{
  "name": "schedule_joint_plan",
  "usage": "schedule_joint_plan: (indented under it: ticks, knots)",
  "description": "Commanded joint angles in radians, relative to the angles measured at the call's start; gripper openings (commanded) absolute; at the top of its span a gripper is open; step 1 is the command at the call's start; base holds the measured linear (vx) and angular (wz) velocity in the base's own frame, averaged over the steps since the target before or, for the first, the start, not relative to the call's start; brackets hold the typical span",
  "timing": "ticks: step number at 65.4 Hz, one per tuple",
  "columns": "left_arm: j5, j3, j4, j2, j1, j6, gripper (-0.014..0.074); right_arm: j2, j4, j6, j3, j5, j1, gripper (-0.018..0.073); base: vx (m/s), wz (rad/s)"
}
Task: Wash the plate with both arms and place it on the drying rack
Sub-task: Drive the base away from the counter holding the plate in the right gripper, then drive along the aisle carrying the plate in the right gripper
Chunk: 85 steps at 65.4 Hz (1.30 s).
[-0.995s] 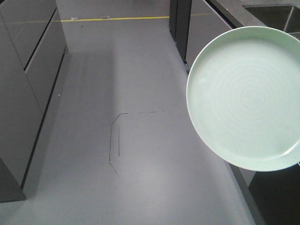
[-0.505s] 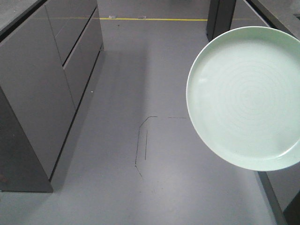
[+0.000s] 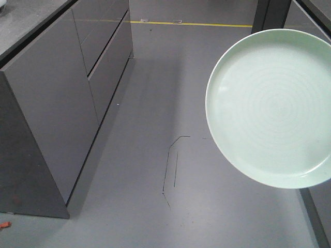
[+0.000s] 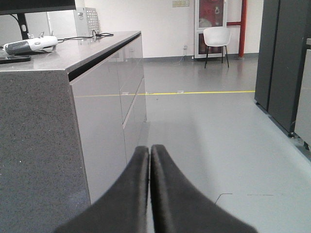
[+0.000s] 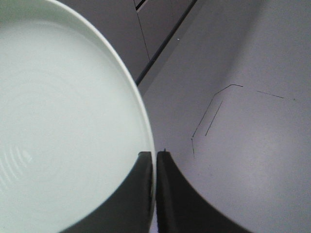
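Right wrist view gives us the plainest answer: our right gripper is pinched on the rim of the plate, one finger on each face, with the rim edge-on between them at 6 o'clock. In the front view the plate hangs in the air at 3 o'clock, its glossy face toward the camera, above the floor. A grey cabinet runs along 9 o'clock and a yellow line crosses at 12 o'clock. Our left gripper points down the aisle, fingers pressed together with nothing between them.

Neither sink nor rack shows in any view, so we judge this to be a carrying step. Whether the plate is washed, we cannot tell. The next move calls for a firm pinch on that thin rim while the base brings the sink or rack within reach. The left gripper must also spread its fingers before it can share the hold.
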Motion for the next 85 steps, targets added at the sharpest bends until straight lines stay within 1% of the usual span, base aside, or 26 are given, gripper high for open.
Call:
schedule_joint_plan:
  ticks: [1, 63, 85]
  knots:
    - [-0.072, 0.02, -0.009, -0.014, -0.009, -0.008, -0.0006, -0.007, 0.049, -0.012, -0.022, -0.043, -0.008, -0.0006, 0.16, 0.03]
    - [-0.072, 0.02, -0.009, -0.014, -0.009, -0.008, -0.0006, -0.007, 0.049, -0.012, -0.022, -0.043, -0.008, -0.0006, 0.22, -0.06]
    - [-0.072, 0.02, -0.009, -0.014, -0.009, -0.008, -0.0006, -0.007, 0.049, -0.012, -0.022, -0.043, -0.008, -0.0006, 0.26, 0.02]
